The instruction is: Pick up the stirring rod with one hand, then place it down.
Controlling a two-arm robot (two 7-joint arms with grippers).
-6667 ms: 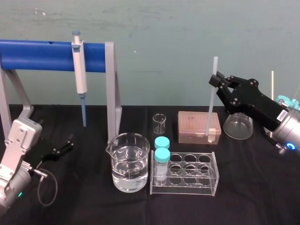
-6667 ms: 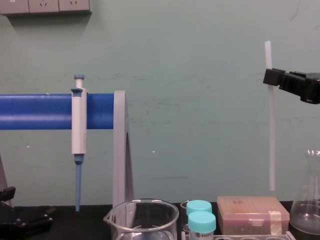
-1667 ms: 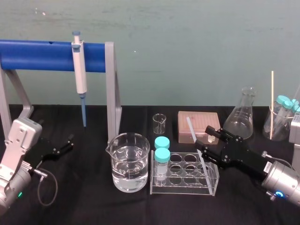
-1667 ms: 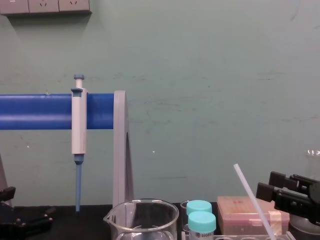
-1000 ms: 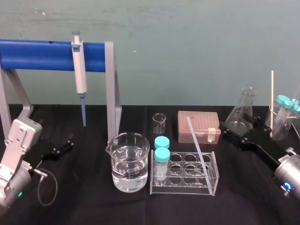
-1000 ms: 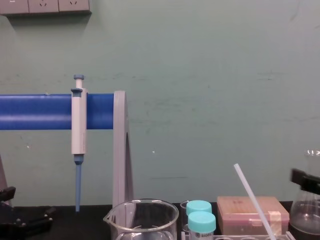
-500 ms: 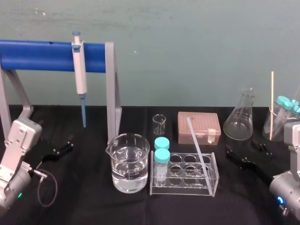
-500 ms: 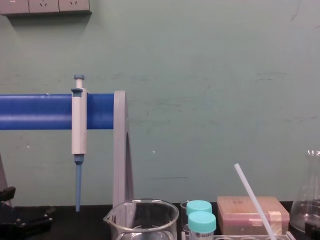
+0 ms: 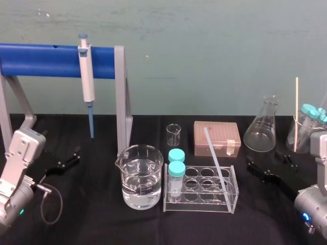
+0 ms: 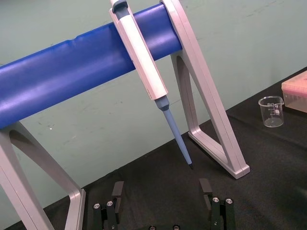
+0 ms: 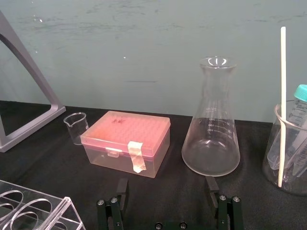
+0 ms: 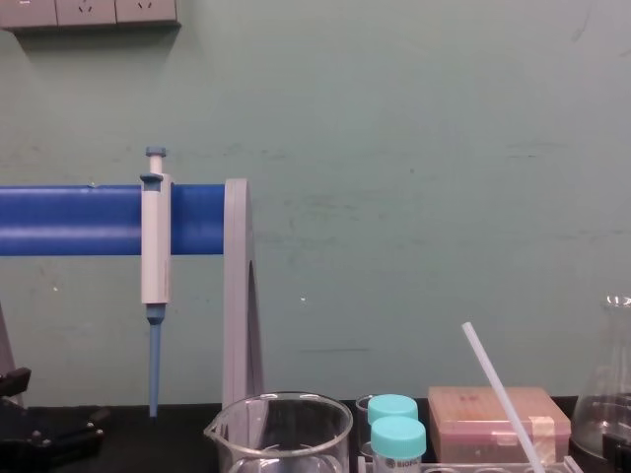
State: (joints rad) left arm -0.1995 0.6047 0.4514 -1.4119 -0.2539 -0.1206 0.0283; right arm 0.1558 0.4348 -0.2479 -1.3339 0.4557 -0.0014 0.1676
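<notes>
The stirring rod (image 9: 215,158) is a thin translucent white rod standing in the clear tube rack (image 9: 171,204). It leans with its top toward the back left, and nothing holds it. In the chest view the stirring rod (image 12: 501,394) slants up out of the rack. My right gripper (image 9: 265,162) hovers low over the table to the right of the rack, open and empty. Its fingers (image 11: 211,187) point at the conical flask and the pink box. My left gripper (image 9: 71,157) rests parked at the far left, open, under the blue stand; the left gripper (image 10: 161,189) is empty.
A beaker of water (image 9: 142,176) stands left of the rack, which holds two blue-capped tubes (image 9: 177,168). Behind are a small beaker (image 9: 173,134), a pink tip box (image 9: 227,133) and a conical flask (image 9: 261,131). A pipette (image 9: 87,76) hangs on the blue stand (image 9: 46,60). A beaker with tubes and a thin stick (image 9: 296,115) sits far right.
My right gripper, which had set the rod into the rack and let go, has drawn back to the right and lower. The rod stays leaning in the rack. The left arm is still.
</notes>
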